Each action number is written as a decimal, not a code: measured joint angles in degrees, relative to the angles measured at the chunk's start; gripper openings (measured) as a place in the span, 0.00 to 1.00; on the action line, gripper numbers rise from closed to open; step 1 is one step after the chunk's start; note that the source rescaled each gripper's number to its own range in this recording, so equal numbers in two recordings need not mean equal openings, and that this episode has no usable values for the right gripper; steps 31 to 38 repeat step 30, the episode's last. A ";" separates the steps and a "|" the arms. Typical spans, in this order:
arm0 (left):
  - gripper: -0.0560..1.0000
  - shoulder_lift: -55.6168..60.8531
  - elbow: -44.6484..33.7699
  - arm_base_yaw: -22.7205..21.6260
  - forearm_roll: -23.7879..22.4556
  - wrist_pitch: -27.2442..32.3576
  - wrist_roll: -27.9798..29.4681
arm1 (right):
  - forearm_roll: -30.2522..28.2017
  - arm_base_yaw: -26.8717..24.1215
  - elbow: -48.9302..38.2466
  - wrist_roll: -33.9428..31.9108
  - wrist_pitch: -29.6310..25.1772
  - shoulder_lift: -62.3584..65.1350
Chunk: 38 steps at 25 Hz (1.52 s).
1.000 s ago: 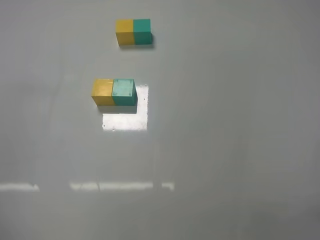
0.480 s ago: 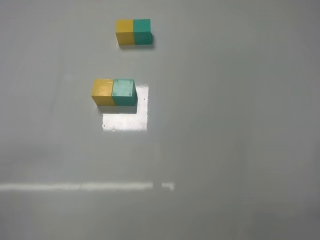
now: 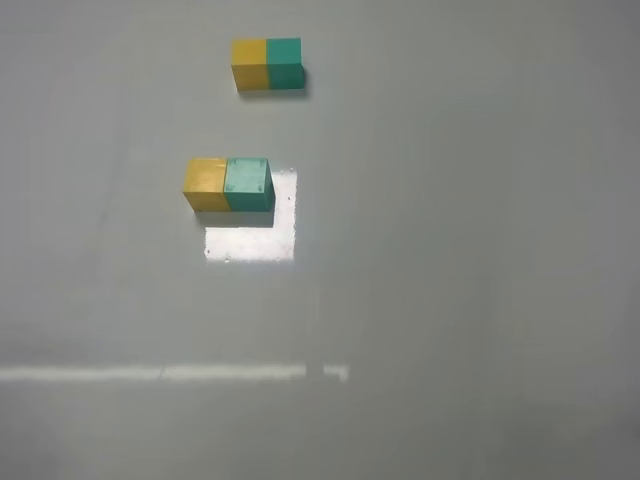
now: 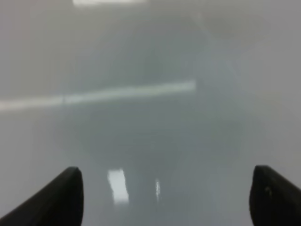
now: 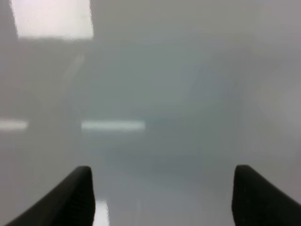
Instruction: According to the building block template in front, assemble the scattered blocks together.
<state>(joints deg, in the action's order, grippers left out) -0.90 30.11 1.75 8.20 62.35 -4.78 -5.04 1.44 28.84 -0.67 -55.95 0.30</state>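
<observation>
With the yellow block (image 3: 205,182) and teal block (image 3: 248,183) touching like the template (image 3: 267,64) beyond, well clear of both arms' spread, empty fingers (image 4: 66,193) (image 5: 70,195) over bare desk (image 3: 450,300), I'd just keep away.

A glossy grey table (image 3: 450,250) mirrors bright patches of overhead light.

Grey table (image 3: 450,250), template (image 3: 267,63), joined blocks (image 3: 228,183)
</observation>
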 joint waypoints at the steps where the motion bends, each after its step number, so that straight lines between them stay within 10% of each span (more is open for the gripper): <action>1: 0.66 0.00 -0.76 0.00 0.02 -0.60 0.18 | 0.00 0.00 0.00 0.00 0.00 0.00; 38: 0.66 1.18 -1.32 0.00 0.17 -1.73 0.43 | 0.00 0.00 0.00 0.00 0.00 0.00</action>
